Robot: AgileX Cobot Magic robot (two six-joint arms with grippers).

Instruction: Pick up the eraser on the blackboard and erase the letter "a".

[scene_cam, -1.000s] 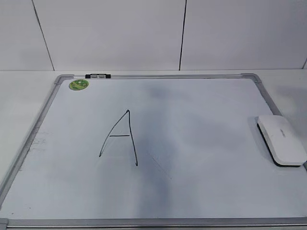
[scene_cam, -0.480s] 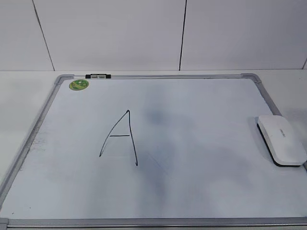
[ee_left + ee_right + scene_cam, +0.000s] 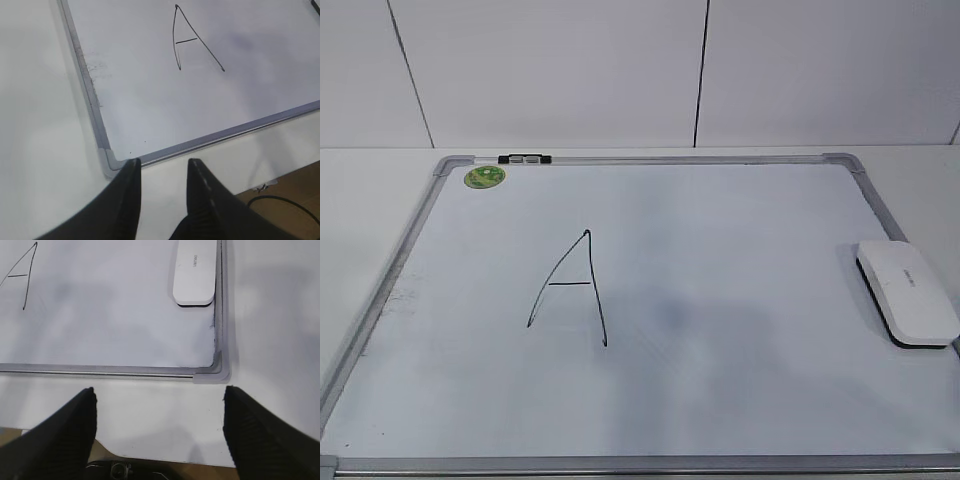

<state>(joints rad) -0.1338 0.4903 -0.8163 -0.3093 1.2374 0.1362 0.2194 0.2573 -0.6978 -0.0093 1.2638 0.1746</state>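
No small "a" shows on the blackboard (image 3: 720,220); only the capital "A" (image 3: 572,288) remains.
Eraser (image 3: 907,292) lies at the right frame. Right hand (image 3: 159,427) released wide, left hand (image 3: 162,197) part-open, both empty (off the tabletop edge); best confirm the wiped spot is clean.

I see a round green magnet (image 3: 484,177) at eleven o'clock in the exterior view, a capital "A" (image 3: 570,290) left of centre, and a black cable (image 3: 280,202) at four o'clock in the left wrist view.
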